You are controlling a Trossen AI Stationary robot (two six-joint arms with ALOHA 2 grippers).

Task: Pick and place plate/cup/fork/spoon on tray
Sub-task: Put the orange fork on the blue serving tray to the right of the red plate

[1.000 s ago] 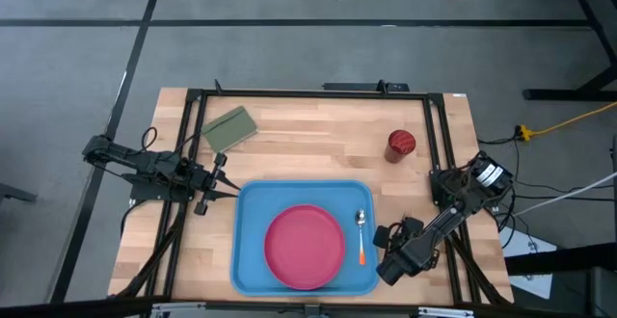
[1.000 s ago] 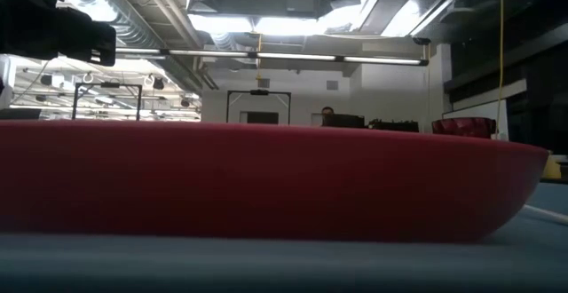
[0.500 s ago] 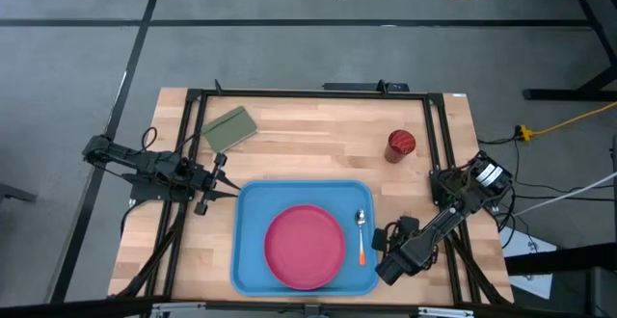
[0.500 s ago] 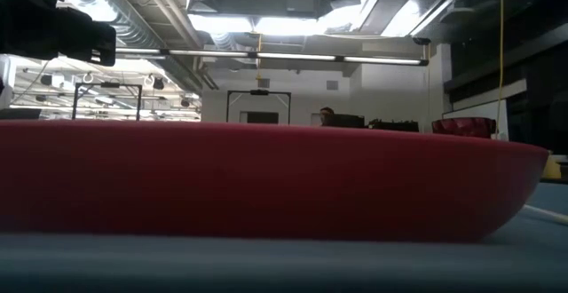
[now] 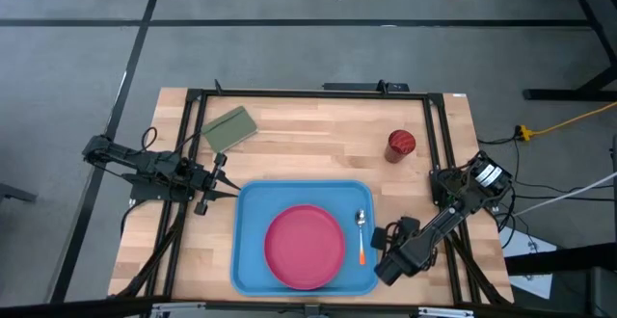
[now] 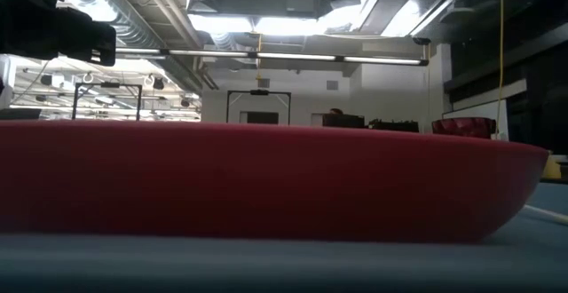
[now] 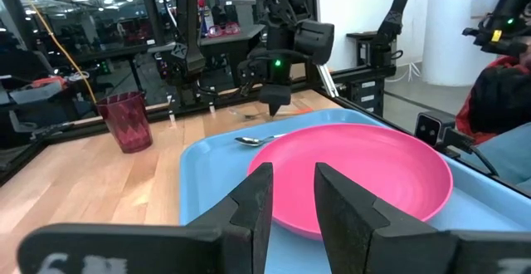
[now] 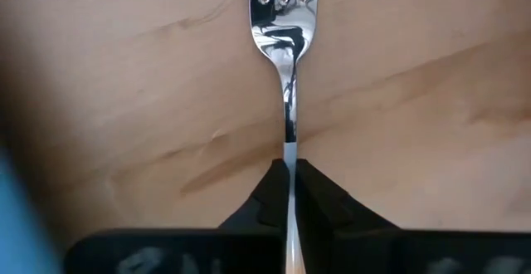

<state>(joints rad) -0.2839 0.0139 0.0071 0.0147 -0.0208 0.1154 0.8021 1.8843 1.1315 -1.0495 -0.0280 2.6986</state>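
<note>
Tray (image 5: 253,202) at lower centre already carries plate (image 5: 305,247) and spoon (image 5: 361,231). Right gripper (image 8: 290,189) is clamped on the fork (image 8: 284,25) over bare wood beside the tray's right edge; cup (image 5: 401,145) waits at upper right (untouched). Left gripper (image 7: 292,193) idles, fingers apart, by the tray's left edge.

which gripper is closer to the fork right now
Right. The right gripper is shut on the fork, pinching its white handle over the wood beside the tray. The left gripper waits off the tray's opposite side, well away from it.
</note>
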